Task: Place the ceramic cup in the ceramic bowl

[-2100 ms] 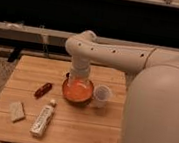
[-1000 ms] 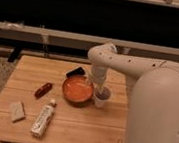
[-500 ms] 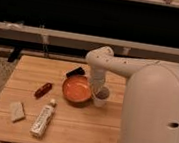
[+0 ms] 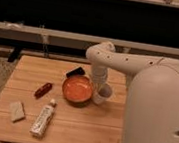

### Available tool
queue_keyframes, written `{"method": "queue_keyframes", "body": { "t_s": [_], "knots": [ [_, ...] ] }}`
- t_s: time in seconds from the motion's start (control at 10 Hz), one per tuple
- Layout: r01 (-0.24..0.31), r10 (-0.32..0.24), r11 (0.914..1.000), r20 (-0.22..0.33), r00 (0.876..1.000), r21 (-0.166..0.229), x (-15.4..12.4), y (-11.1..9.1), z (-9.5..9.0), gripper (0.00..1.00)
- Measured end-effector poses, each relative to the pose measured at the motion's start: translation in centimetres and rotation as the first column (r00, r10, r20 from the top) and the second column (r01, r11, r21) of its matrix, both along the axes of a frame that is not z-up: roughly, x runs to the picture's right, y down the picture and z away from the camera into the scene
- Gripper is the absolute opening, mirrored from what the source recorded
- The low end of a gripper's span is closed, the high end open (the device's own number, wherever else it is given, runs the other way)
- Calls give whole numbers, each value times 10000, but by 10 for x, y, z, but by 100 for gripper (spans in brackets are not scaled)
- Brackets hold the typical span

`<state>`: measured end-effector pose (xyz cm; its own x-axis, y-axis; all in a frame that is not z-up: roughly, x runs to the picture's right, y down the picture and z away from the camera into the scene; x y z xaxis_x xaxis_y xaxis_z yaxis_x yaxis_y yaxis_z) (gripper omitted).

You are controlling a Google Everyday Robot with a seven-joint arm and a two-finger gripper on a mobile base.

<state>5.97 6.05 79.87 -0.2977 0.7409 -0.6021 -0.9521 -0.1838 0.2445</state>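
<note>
One arm [image 4: 104, 55] bends down over the wooden table [image 4: 87, 124], its gripper [image 4: 99, 84] right at the ceramic cup's [image 4: 104, 94] rim. It has closed on the cup's wall. The ceramic bowl [image 4: 76, 89] sits just beside the gripper, against the cup.

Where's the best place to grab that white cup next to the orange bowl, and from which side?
Probably the rim, pinching its wall while coming down from above. The cup appears to stand upright with its mouth open to the top, and the bowl sits close beside it, crowding a sideways approach. The gripper hangs right over the cup, at its rim.
</note>
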Motion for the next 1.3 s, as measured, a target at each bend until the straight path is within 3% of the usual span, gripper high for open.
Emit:
{"method": "queue_keyframes", "body": {
  "t_s": [0.2, 0.4, 0.7, 0.8, 1.0, 1.3],
  "knots": [
    [602, -600, 9978, -46, 9982, 277, -15, -25, -19, 0],
    [1345, -1356, 9894, 170, 9906, 554, -48, -51, -35, 0],
    [2177, -2239, 9735, 981, 9697, 701, -91, -59, -31, 2],
    [2326, -2387, 9705, 1169, 9640, 637, -96, -56, -23, 8],
    [2609, -2627, 9648, 1568, 9521, 319, -107, -40, 3, 30],
    [2752, -2657, 9611, 1900, 9451, -250, -110, -23, 24, 60]
  ]
}}
